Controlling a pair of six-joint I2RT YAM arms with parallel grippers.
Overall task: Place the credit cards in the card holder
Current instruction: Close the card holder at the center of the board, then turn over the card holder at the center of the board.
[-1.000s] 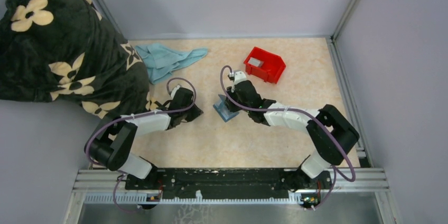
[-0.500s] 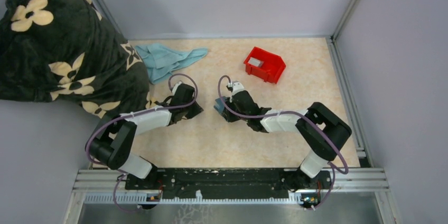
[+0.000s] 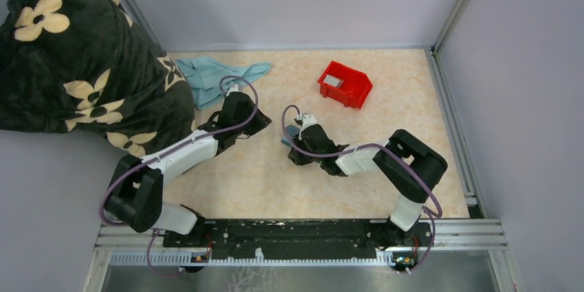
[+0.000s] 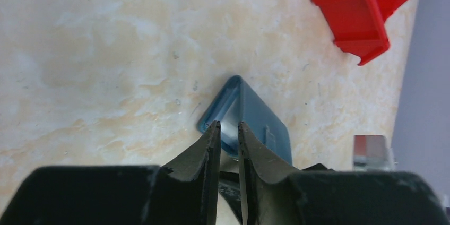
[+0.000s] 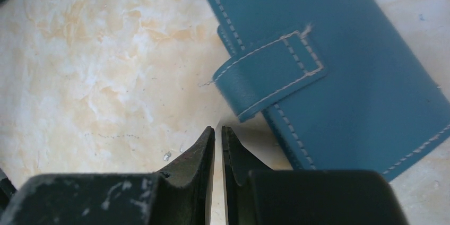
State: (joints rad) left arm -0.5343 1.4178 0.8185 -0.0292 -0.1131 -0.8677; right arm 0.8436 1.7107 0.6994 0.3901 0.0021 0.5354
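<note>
**Q:** Right gripper [image 5: 217, 129]?
**A:** Jaws a slit apart and holding nothing, tips just below the loose strap [image 5: 270, 74] of the card holder [image 5: 329, 50]. Its arm has folded in leftward over the last second.

**Q:** Left gripper [image 4: 228, 125]?
**A:** Also narrow and empty. It has swung farther out and faces the holder.

**Q:** Significance?
**A:** Probably opening is unfinished, since a credit card [image 3: 332, 80] still lies in the red bin [image 3: 355, 92].

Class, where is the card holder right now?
Top view: the card holder sits mid-table, just beside the right gripper, with the red bin farther back to the right.
</note>
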